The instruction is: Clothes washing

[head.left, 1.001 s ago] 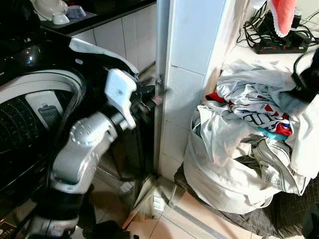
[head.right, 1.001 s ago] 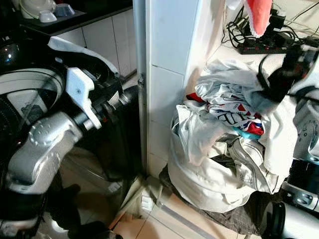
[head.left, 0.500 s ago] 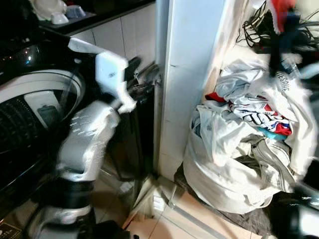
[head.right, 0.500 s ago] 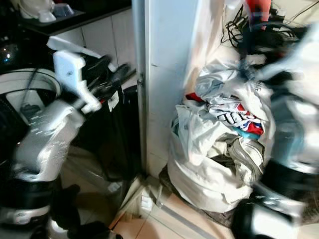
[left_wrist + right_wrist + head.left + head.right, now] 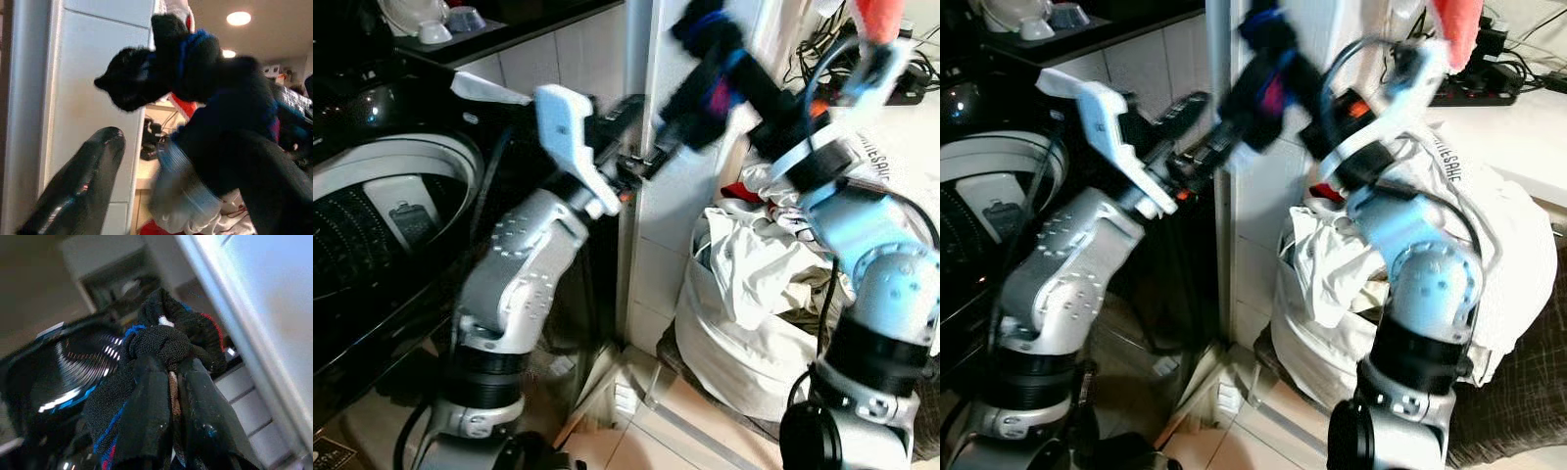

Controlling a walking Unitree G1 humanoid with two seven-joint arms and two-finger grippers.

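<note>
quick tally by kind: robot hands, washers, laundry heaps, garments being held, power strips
robot hands: 2, the left hand and the right hand
washing machines: 1, the washer
laundry heaps: 1, the pile of pale clothes
held garments: 1, the dark garment in the right hand
power strips: 1, the power strip
total: 6

Open washer drum (image 5: 372, 245) low on the left, mouth unblocked from above. Tiled pillar (image 5: 690, 147) upright between drum and laundry pile (image 5: 754, 294), narrowing the way across. Right pincer (image 5: 168, 396), clamped on a dark garment (image 5: 705, 69), raised in front of the pillar's upper face. Left pincer (image 5: 641, 147), fingers apart, just beside that garment at the pillar's edge, crowding the same gap. Bare floor tiles (image 5: 656, 441) at the pillar's foot.
</note>
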